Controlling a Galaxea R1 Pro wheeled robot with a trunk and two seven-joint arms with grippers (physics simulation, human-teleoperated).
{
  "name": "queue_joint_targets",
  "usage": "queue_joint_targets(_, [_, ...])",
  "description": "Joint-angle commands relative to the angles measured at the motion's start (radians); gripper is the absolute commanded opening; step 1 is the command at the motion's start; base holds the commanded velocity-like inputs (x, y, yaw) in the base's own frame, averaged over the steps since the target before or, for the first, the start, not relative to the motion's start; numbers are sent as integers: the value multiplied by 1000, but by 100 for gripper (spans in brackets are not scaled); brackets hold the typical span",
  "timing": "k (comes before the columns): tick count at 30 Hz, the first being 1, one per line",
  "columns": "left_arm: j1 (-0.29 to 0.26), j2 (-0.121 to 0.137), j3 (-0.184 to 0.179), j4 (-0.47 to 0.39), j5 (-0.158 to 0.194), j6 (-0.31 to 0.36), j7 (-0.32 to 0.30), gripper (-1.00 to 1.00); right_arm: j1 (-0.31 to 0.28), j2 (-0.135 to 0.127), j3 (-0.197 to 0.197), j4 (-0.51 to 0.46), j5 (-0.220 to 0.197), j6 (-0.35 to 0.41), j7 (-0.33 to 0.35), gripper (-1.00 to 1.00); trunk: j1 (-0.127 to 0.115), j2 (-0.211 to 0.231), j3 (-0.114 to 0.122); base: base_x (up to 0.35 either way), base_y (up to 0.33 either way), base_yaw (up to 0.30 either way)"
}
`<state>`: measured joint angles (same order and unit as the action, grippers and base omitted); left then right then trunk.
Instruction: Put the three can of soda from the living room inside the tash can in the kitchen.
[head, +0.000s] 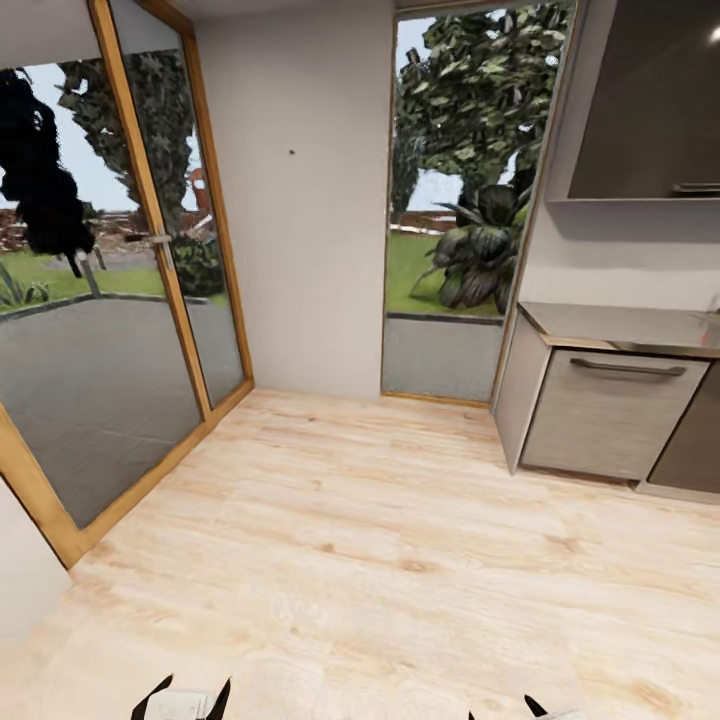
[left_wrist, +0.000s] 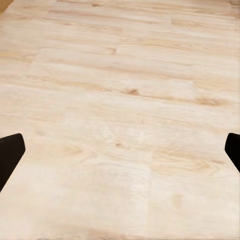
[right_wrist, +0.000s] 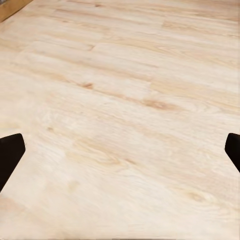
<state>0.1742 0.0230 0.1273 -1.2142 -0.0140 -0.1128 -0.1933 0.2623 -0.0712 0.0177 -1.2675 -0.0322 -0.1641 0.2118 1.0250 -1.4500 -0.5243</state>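
Note:
The cans of soda and the tash can are out of view. My left gripper (head: 182, 702) peeks in at the lower edge of the head view, above pale wooden floor (head: 380, 560). In the left wrist view the left gripper (left_wrist: 120, 150) is open, its dark fingertips (left_wrist: 10, 152) far apart with bare planks between them. My right gripper (head: 530, 712) barely shows at the lower edge to the right. The right wrist view has the right gripper (right_wrist: 120, 150) open too, holding nothing, with its fingertips (right_wrist: 10, 152) spread over the floor.
A grey kitchen cabinet (head: 610, 415) with a bar handle and a steel countertop (head: 620, 325) stands at the right, under a dark upper unit (head: 650, 100). A wood-framed glass door (head: 100, 380) runs along the left. A plain wall (head: 310, 200) and a tall window (head: 460, 200) lie ahead.

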Motion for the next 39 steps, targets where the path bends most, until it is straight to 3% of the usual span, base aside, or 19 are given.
queue_joint_targets(1, [0, 0, 0, 0, 0, 0, 0, 100, 0, 0, 0, 0, 0, 0, 0, 100, 0, 0, -1, -127, -78, 208])
queue_joint_targets(17, [0, 0, 2, 1, 0, -1, 0, 100, 0, 0, 1, 0, 1, 0, -3, 100, 0, 0, -2, -14, -8, 53])
queue_joint_targets(39, [0, 0, 1, 1, 0, -1, 0, 100, 0, 1, 9, 1, 1, 0, -3, 100, 0, 0, -2, 0, 0, 233])
